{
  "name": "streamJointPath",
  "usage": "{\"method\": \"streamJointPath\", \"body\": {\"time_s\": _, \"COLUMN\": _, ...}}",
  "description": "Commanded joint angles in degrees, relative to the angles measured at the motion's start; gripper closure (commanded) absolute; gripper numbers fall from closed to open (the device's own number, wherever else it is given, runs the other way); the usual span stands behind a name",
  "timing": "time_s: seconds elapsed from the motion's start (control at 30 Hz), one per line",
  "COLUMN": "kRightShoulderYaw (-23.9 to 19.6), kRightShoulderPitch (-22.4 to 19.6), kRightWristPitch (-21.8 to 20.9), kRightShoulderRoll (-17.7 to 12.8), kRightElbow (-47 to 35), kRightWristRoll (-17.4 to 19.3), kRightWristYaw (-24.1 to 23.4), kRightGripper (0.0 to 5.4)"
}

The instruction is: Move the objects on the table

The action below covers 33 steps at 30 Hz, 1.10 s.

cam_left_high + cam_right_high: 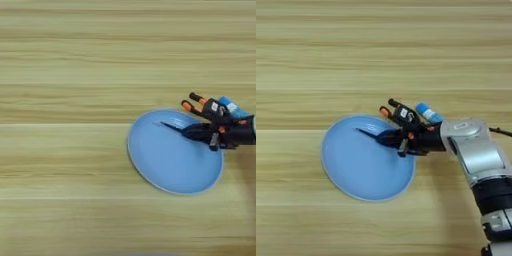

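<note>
Wooden table (65,60), blue plate (356,170) under claw (387,122).

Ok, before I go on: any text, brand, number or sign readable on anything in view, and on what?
No text can be read anywhere.
Blue tube: has a white patch near its end; nothing on it can be made out.
Hand: a small white mark on its black body, unreadable.
Blue plate and table: no markings seen.

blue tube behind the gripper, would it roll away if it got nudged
Probably. The blue tube looks round and lies on its side on the table, so a sideways nudge could roll it. It looks small, so likely light. The gripper beside it might stop it rolling that way.
</note>
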Motion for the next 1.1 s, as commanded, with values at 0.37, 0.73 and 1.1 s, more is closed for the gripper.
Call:
{"method": "streamJointPath", "body": {"time_s": 0.37, "kRightShoulderYaw": -7.7, "kRightShoulderPitch": -9.0, "kRightWristPitch": -0.3, "kRightShoulderRoll": -4.8, "kRightElbow": -1.8, "kRightWristRoll": 2.4, "kRightWristYaw": -3.2, "kRightGripper": 5.11}}
{"method": "streamJointPath", "body": {"time_s": 0.73, "kRightShoulderYaw": -7.6, "kRightShoulderPitch": -15.2, "kRightWristPitch": -6.2, "kRightShoulderRoll": -6.1, "kRightElbow": 12.4, "kRightWristRoll": -1.4, "kRightWristYaw": -6.6, "kRightGripper": 5.11}}
{"method": "streamJointPath", "body": {"time_s": 1.1, "kRightShoulderYaw": -5.8, "kRightShoulderPitch": -22.5, "kRightWristPitch": -15.5, "kRightShoulderRoll": -6.6, "kRightElbow": 31.2, "kRightWristRoll": -8.1, "kRightWristYaw": -12.7, "kRightGripper": 5.11}}
